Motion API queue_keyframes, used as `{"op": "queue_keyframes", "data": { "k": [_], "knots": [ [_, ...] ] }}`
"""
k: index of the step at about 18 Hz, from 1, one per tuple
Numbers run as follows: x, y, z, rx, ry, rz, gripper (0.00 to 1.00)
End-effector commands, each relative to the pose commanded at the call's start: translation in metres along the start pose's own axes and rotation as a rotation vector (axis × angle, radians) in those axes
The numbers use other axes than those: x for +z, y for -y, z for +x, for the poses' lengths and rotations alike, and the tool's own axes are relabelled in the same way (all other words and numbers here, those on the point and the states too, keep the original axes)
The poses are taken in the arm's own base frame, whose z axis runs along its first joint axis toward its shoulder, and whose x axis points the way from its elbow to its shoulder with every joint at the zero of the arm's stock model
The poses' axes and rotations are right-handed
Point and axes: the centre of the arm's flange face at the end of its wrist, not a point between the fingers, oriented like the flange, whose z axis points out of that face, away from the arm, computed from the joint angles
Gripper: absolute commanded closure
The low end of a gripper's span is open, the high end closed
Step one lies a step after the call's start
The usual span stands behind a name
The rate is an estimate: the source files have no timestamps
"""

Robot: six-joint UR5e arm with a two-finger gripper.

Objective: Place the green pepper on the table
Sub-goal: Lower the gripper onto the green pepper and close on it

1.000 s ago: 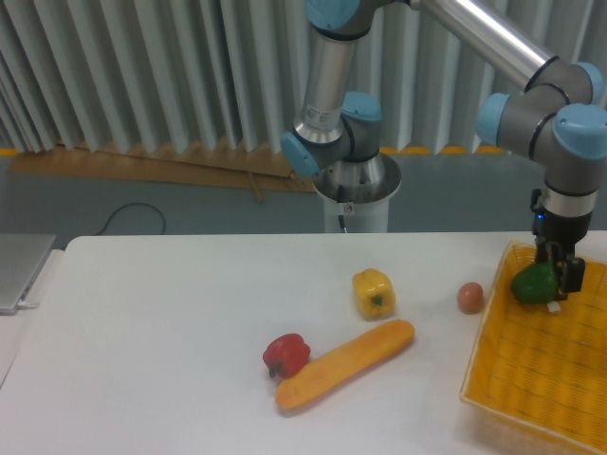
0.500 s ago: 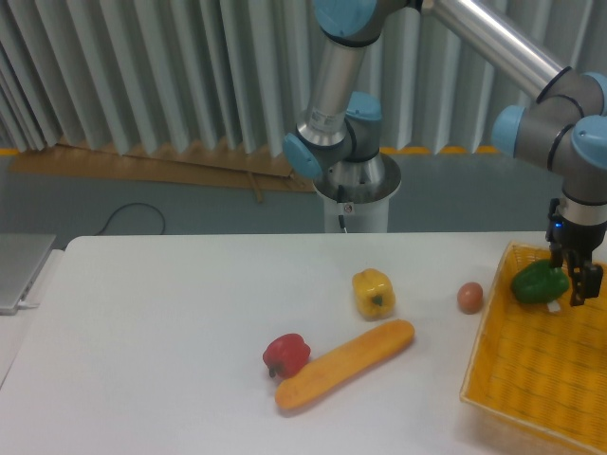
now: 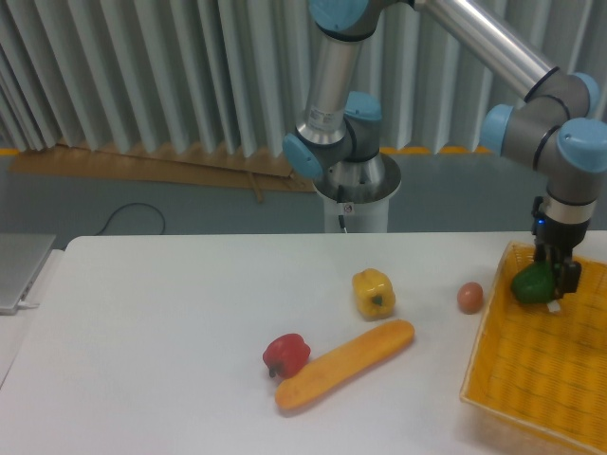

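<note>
Pepper (image 3: 534, 283), the green one, lies below my open jaws in the far left part of the basket (image 3: 531, 379), near its back rim. My gripper (image 3: 555, 275) points straight down and is open above it; the dark fingers (image 3: 571, 276) hide part of its right side, and most of its glossy body bulges out to the left of them.

The basket is yellow and stands at the right edge of the table (image 3: 171, 360), running out of view to the right. Just left of its far-left corner lies a small brown egg-like thing (image 3: 469, 298), apart from the rim. Further left is the yellow pepper (image 3: 373, 293), upright on the white top. In front of it an orange gourd (image 3: 345, 364) lies slanted, its upper end pointing toward the egg-like thing. The red pepper (image 3: 286, 354) sits at the gourd's lower left end, touching or nearly touching it.

My arm comes down from above right, its silver tube crossing the top of the view to the base (image 3: 351, 190) behind the table. A grey flat thing (image 3: 19, 270) rests at the far left edge.
</note>
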Motion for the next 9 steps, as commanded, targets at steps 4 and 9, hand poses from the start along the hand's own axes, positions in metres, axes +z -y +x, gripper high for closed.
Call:
{"op": "queue_keyframes", "data": {
  "k": [4, 9],
  "knots": [
    [-0.008, 0.011, 0.014, 0.001, -0.004, -0.009, 0.0],
    [-0.003, 0.001, 0.015, 0.003, -0.017, -0.022, 0.0]
  ]
}}
